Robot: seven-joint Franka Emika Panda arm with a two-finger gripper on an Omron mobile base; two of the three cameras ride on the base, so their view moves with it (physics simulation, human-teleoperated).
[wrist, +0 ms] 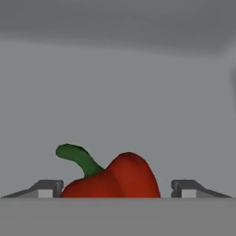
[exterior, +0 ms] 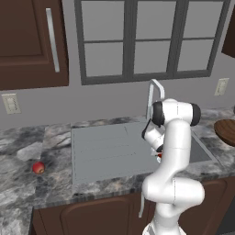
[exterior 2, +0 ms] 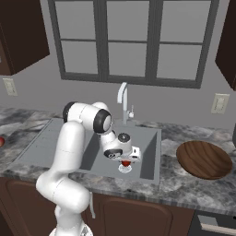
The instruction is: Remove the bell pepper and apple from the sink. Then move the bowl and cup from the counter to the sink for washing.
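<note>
The red bell pepper with its green stem lies on the floor of the grey sink. My gripper is down in the basin, open, one fingertip on each side of the pepper with a gap to it. From the right base view the pepper shows just under the gripper. The apple rests on the counter left of the sink. The dark wooden bowl sits on the counter to the right. The cup is out of view.
The chrome faucet rises behind the basin, close to my arm. The ribbed drainboard fills the sink's left half. A window and wall cabinets stand above the counter, wooden cabinets below it.
</note>
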